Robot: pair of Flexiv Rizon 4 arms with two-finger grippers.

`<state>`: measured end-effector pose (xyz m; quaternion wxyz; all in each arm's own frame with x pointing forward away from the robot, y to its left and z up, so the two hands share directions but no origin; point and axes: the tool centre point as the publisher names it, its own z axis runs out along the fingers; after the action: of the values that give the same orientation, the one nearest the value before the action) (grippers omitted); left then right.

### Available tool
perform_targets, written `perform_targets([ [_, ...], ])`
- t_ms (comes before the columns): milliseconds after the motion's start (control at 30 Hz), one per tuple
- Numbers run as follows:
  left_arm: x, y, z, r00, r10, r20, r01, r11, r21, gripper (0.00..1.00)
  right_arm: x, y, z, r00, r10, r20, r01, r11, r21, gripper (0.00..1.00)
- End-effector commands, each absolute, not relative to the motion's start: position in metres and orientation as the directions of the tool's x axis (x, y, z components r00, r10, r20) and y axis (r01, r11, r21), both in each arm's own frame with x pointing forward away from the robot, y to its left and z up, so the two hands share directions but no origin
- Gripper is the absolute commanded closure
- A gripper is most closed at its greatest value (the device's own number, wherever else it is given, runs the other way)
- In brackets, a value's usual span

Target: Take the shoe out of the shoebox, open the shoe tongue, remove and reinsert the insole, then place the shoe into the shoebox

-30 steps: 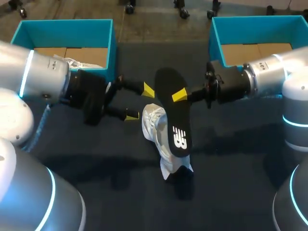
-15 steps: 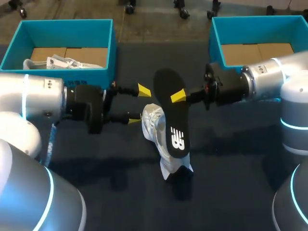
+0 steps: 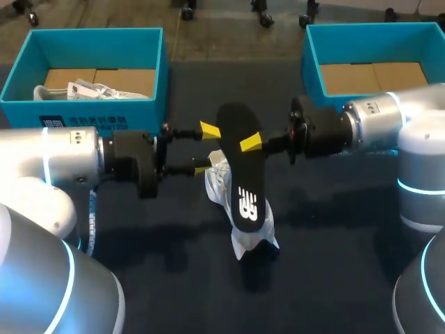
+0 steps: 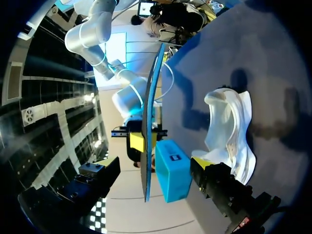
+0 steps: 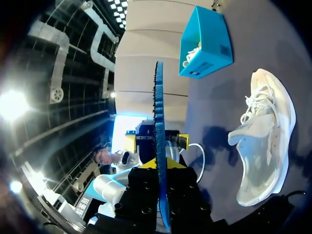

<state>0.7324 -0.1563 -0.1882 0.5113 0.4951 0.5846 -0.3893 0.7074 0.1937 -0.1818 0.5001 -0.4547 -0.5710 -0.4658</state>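
Shoe (image 3: 221,182) sits mid-bench (image 3: 334,229), white, looks to be upright on its sole, nothing gripping it. The insole (image 3: 243,170) is out and hanging over it, black, long axis running far to near. The right arm (image 3: 368,122) comes in from the right and its jaws are clamped on the insole's far end. The left arm's (image 3: 62,156) jaws are spread wide just left of that same far end. From the left wrist cam the insole sits edge-on between them, touching neither.

Handling-wise, my guess is the insole is thin foam: weighs nothing, bends easily, and the free near end will flop or twist if it's swung around. A pinch across the flat faces near one end, like the right one has, seems fine. A second pinch from the left would steady it for feeding back in.

The shoe looks light with a soft upper that will squash, so I'd grab the firmer bits, heel collar or sole edge, and pin it down or it will just slide on the dark mat.

The left box (image 3: 90,42) and right box (image 3: 368,31) sit at the far corners, well apart from the shoe.
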Motion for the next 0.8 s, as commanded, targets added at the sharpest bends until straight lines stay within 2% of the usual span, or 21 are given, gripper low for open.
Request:
perform_targets([
  [33, 0.742, -0.161, -0.193, 0.028, 0.166, -0.986, 0.975, 0.211, 0.063, 0.07, 0.703, 0.197, -0.18, -0.084, 0.054, 0.995, 0.987, 0.143, 0.076, 1.0],
  [200, 0.748, -0.163, -0.198, 0.026, 0.156, -0.987, 0.973, 0.223, 0.061, 0.07, 0.704, 0.197, -0.178, -0.087, 0.053, 0.995, 0.987, 0.139, 0.079, 1.0],
  [500, 0.756, -0.167, -0.205, 0.024, 0.158, -0.987, 0.968, 0.242, 0.062, 0.12, 0.709, 0.198, -0.174, -0.091, 0.055, 0.994, 0.986, 0.147, 0.082, 1.0],
  [567, 0.759, -0.169, -0.205, 0.02, 0.151, -0.988, 0.963, 0.262, 0.06, 0.16, 0.71, 0.199, -0.175, -0.093, 0.052, 0.994, 0.985, 0.15, 0.084, 1.0],
  [667, 0.762, -0.172, -0.203, 0.028, 0.146, -0.989, 0.959, 0.276, 0.068, 0.14, 0.711, 0.201, -0.175, -0.09, 0.047, 0.995, 0.983, 0.162, 0.081, 1.0],
  [800, 0.765, -0.176, -0.203, 0.035, 0.139, -0.99, 0.955, 0.288, 0.074, 0.24, 0.712, 0.201, -0.176, -0.088, 0.045, 0.995, 0.983, 0.167, 0.08, 1.0],
])
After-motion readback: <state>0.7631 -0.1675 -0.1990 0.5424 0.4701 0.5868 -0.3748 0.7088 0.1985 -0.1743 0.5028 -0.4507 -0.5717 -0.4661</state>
